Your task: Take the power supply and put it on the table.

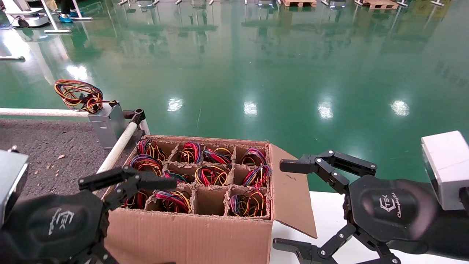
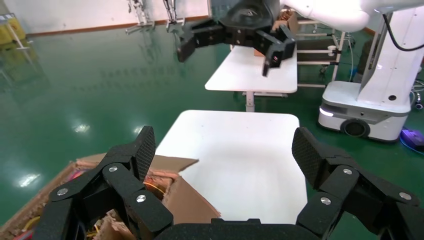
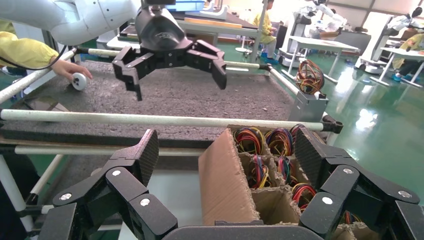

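One power supply, a grey metal box topped by a coil of coloured wires, stands upright on the corner of the dark speckled table, beside the white tube rail; the right wrist view shows the power supply too. My left gripper hovers open over the near left part of a cardboard box and holds nothing. In its wrist view the left gripper has its fingers wide apart. My right gripper is open and empty to the right of the box, as the right gripper also shows.
The box has divided compartments filled with coloured wire bundles, and one is empty. It rests on a smooth white surface. A person's hand holds a white round object on the table's far side. Green floor lies beyond.
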